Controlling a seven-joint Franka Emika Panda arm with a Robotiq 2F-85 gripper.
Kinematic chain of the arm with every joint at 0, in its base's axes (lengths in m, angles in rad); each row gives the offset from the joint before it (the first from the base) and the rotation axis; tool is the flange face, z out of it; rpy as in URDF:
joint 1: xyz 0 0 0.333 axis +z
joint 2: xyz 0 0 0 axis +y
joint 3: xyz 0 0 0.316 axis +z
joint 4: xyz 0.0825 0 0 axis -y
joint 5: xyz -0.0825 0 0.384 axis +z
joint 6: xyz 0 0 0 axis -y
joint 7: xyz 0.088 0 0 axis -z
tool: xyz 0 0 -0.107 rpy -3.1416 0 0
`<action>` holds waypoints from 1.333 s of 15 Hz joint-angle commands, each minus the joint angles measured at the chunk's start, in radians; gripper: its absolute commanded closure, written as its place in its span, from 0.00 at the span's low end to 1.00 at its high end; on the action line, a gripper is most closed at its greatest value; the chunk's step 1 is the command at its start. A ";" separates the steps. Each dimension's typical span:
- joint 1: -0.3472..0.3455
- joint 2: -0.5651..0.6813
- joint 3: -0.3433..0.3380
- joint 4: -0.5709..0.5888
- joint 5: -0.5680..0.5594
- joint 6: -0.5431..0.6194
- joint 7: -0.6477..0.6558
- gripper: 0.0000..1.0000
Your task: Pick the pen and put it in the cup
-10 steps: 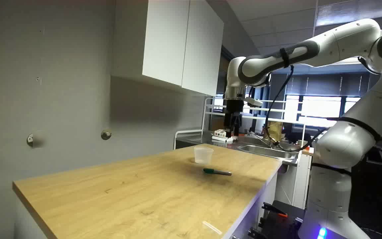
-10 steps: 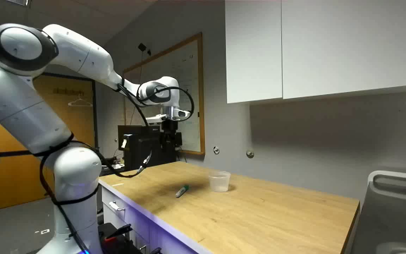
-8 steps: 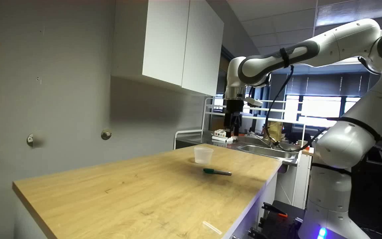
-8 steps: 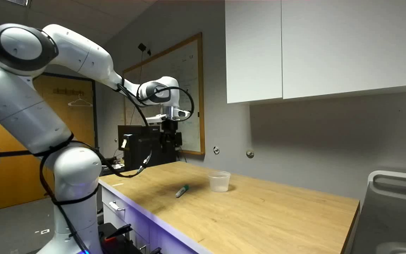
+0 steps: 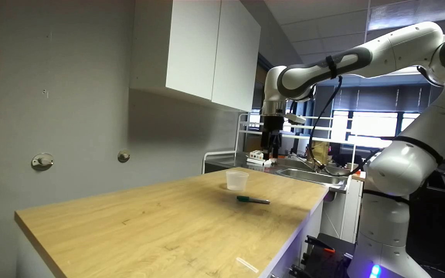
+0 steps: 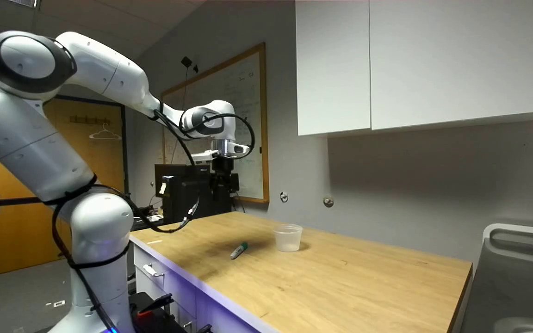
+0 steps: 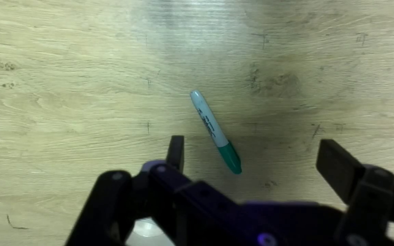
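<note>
The pen is a pale grey marker with a green cap; it lies flat on the wooden tabletop in both exterior views [image 5: 253,200] [image 6: 238,250] and in the wrist view [image 7: 209,123]. The cup, a small translucent whitish tumbler, stands upright near the pen's cap end in both exterior views [image 5: 237,182] [image 6: 288,239]. In the wrist view, part of the cup [image 7: 147,234] shows at the bottom, mostly hidden by the gripper. My gripper [image 7: 253,150] is open and empty, pointing down high above the table [image 5: 270,154] [image 6: 225,190]. In the wrist view the pen's cap appears between the fingers.
The wooden tabletop [image 5: 149,227] runs along the wall. White wall cabinets [image 5: 207,54] hang above its back side. A sink [image 5: 311,175] and a white rack [image 5: 242,131] are beyond one end. A dark monitor [image 6: 183,189] stands beyond the other end.
</note>
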 commanded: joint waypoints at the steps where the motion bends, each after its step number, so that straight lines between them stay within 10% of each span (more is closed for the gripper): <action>1: -0.003 0.000 0.003 0.002 0.002 -0.002 -0.002 0.00; 20: -0.027 0.153 -0.047 0.026 -0.007 0.141 -0.061 0.00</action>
